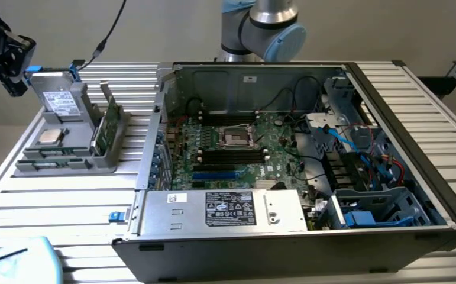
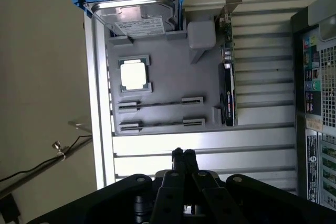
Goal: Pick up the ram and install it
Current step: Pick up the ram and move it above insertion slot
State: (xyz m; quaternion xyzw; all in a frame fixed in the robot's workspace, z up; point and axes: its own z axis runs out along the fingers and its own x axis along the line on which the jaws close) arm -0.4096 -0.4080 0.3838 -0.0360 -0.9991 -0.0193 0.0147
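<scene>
At the upper left of the exterior view, your hand (image 1: pixel 13 83) hangs over the slatted surface (image 1: pixel 38 201). In the wrist view its fingers (image 2: pixel 178 157) are pressed together with nothing between them. Just to its right in the exterior view sits the grey tray (image 1: pixel 62 168). The tray carries a drive (image 1: pixel 58 102) in a blue bracket, a square processor chip (image 1: pixel 50 136) and an upright green card (image 1: pixel 105 127). You find the ram (image 2: pixel 157 104) in that tray, seen edge-on in the wrist view as two thin sticks resting in their holders, untouched. Further right lies the open computer case (image 1: pixel 417 118), with the motherboard (image 1: pixel 236 142) inside, the power supply (image 1: pixel 228 210) in front of it, and the arm (image 1: pixel 263 26) behind.
</scene>
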